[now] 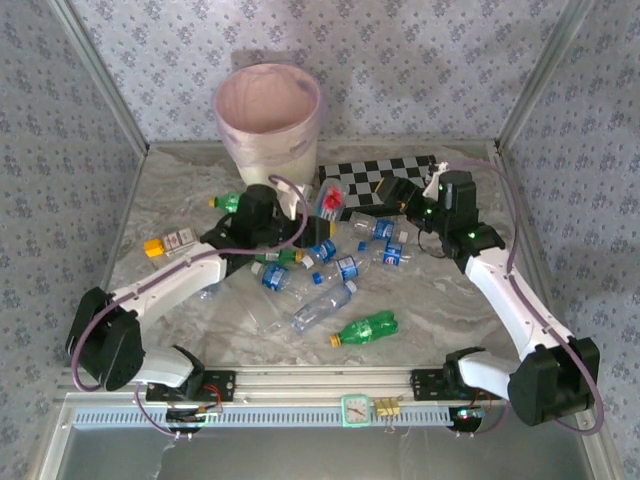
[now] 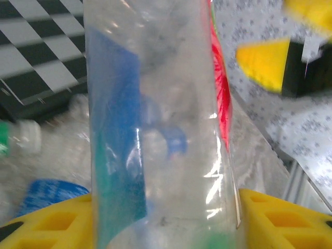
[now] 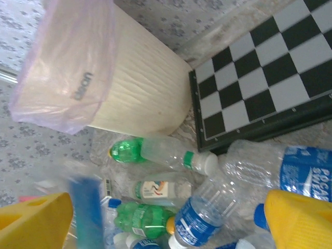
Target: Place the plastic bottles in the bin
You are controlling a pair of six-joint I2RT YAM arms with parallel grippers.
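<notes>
While left hand (image 2: 166, 228) clamps bottle (image 2: 155, 104), right hand (image 3: 168, 223) gapes

a: where's the bin sitting?
b: i've got the bin (image 1: 270, 150) upright at the far side of the table, cream-white and tapered, with a pinkish liner folded over its rim.
a: and the plastic bottles?
b: most of the plastic bottles (image 1: 335, 262) lie on their sides in a loose heap in front of it, clear ones with blue labels and caps. one green bottle (image 1: 366, 327) with a yellow cap lies nearer me, just beside a long clear bottle (image 1: 322, 308). the left gripper (image 2: 163, 220) is clamped on a red-and-blue-labelled bottle (image 2: 161, 129).
</notes>
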